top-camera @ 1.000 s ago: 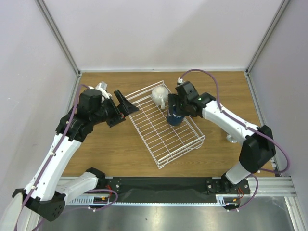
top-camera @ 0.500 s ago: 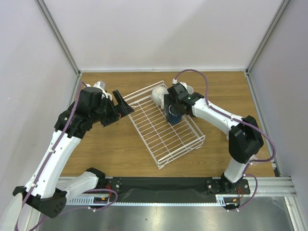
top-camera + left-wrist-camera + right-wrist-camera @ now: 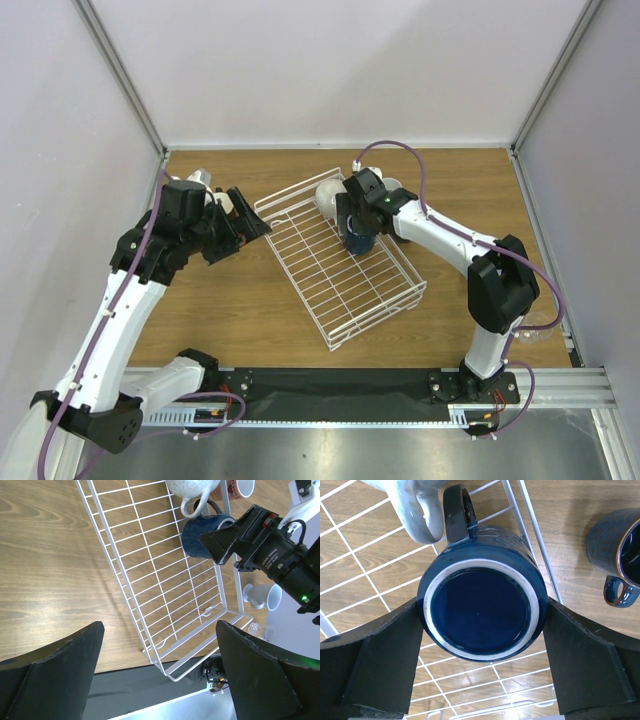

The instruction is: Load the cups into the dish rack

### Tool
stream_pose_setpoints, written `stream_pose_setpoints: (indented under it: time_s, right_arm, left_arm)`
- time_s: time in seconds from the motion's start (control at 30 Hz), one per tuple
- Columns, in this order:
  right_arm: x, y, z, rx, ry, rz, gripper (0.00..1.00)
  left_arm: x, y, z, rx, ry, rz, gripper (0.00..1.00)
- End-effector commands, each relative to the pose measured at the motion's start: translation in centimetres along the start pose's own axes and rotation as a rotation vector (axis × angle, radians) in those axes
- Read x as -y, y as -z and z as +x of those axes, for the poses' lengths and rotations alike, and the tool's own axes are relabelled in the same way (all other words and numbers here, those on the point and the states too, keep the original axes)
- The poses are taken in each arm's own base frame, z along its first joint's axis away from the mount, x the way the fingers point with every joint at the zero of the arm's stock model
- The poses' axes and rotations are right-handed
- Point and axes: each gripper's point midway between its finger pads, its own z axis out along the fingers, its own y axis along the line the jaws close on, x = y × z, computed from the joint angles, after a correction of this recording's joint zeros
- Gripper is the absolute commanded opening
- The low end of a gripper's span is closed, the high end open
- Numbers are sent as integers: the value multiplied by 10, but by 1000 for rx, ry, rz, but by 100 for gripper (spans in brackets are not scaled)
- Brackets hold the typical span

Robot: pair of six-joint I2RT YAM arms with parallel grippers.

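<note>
I am shifting the upturned blue mug [image 3: 481, 611], seemingly clamped in my right gripper [image 3: 357, 228], a little deeper into the rack's [image 3: 298, 291] far corner beside the white mug [image 3: 330, 197], so its placing is nearing, while my left gripper [image 3: 160, 625] is hanging spread wide left of the rack.

mug [image 3: 480, 612] in rack [image 3: 294, 275], far end

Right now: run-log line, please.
left gripper: open, empty | right gripper: shut on navy mug, base up | dish rack: cream mug inside
</note>
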Motion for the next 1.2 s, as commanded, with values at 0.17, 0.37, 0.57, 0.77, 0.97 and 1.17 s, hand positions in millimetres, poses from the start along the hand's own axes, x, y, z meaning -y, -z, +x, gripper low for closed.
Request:
stream_pose_setpoints:
  time_s: [0.17, 0.37, 0.57, 0.77, 0.97, 1.17]
  right_arm:
    - [-8, 23, -39, 108, -1, -34, 95]
    - [-8, 25, -38, 95, 20, -49, 100]
    - [-7, 39, -51, 119, 35, -58, 100]
    - [-7, 101, -74, 178, 5, -136, 100]
    - [4, 174, -78, 193, 29, -207, 100]
    - [39, 214, -67, 171, -13, -219, 99]
  left_arm:
    - [-6, 1, 0, -13, -24, -31, 100]
    - [0, 2, -4, -6, -13, -11, 100]
    - [-7, 4, 0, -10, 6, -38, 100]
    - [-28, -7, -24, 65, -33, -202, 100]
    - [-27, -40, -72, 174, -108, -284, 85]
    - [-52, -89, -127, 231, -76, -499, 77]
